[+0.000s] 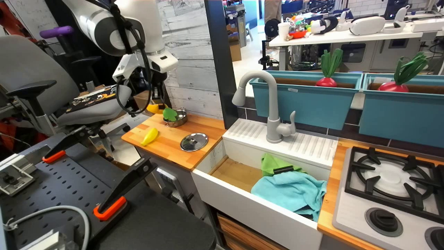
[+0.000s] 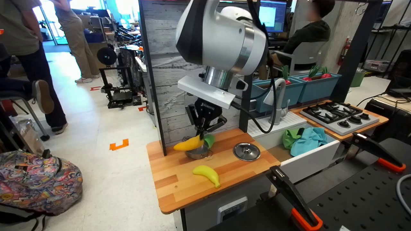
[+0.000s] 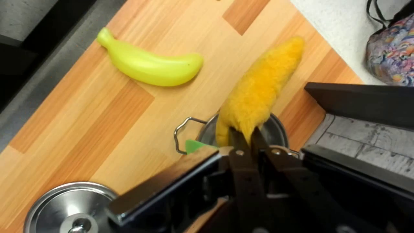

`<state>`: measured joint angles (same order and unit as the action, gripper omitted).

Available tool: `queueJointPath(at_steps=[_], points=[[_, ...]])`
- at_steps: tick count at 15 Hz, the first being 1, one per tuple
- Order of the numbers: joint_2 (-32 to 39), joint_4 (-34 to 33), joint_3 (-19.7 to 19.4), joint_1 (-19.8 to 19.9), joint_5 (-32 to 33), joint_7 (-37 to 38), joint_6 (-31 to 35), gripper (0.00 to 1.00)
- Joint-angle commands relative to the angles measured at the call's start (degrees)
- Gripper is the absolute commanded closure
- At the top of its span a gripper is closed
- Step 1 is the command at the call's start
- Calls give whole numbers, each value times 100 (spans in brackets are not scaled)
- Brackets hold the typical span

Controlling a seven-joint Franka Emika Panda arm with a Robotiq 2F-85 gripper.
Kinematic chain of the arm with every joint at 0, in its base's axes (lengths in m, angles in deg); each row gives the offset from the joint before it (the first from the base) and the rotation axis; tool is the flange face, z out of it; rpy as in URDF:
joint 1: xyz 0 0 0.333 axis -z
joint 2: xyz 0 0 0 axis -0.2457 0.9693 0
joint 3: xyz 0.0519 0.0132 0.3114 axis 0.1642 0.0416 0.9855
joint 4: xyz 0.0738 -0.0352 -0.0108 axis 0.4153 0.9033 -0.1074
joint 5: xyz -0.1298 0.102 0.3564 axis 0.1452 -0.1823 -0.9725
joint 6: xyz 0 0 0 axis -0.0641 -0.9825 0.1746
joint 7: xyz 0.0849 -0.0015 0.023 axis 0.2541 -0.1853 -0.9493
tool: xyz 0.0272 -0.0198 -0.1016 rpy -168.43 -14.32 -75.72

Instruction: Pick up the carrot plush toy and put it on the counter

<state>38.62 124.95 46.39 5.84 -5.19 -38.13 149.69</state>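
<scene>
Up first, then over, then down softly

Your tool [image 3: 246,132] is pinching the carrot plush toy [image 3: 258,89] by a bit of fuzz near its green leaves [image 2: 209,140]. The toy is right at the tool's tips, and its long yellow-orange end pokes out past them. Just under the tool is the little pot [image 2: 196,156]. I can't tell if the toy touches the rim.

It looks like time to take the toy from the pot to the desk [image 2: 173,175]. Go straight up first, so the leaves don't catch on the pot. The pinch looks small, so go slowly; the toy is probably soft and may droop or twist. Next, move the tool out to the part of the desk ahead of its tips, beside the banana [image 3: 152,66]. Stay away from the lid [image 2: 246,151], off to one side of the tool. Come down until the toy lies flat. Only then let go, bit by bit, and lift away gently so no fuzz gets pulled along.
</scene>
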Motion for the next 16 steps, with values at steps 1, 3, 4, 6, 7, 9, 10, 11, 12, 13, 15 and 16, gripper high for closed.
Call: queueJointPath(at_steps=[1,3,4,6,7,9,10,11,12,13,15,16], points=[[-695,1005,157,314,-128,-659,337,98],[-783,1219,137,477,-163,-908,422,98],[-783,1290,142,575,-166,-1026,425,98],[-666,1337,93,711,-118,-1209,492,98],[-553,1319,84,772,-94,-1303,496,98],[-399,1327,60,838,-50,-1436,530,98],[-323,1319,54,861,-34,-1488,532,98],[-245,1298,37,863,-9,-1527,534,98],[-173,1279,22,858,7,-1544,544,98],[-104,1252,-6,836,32,-1540,561,98],[2,1213,-19,822,49,-1534,580,98],[49,1191,-31,808,54,-1516,599,98]])
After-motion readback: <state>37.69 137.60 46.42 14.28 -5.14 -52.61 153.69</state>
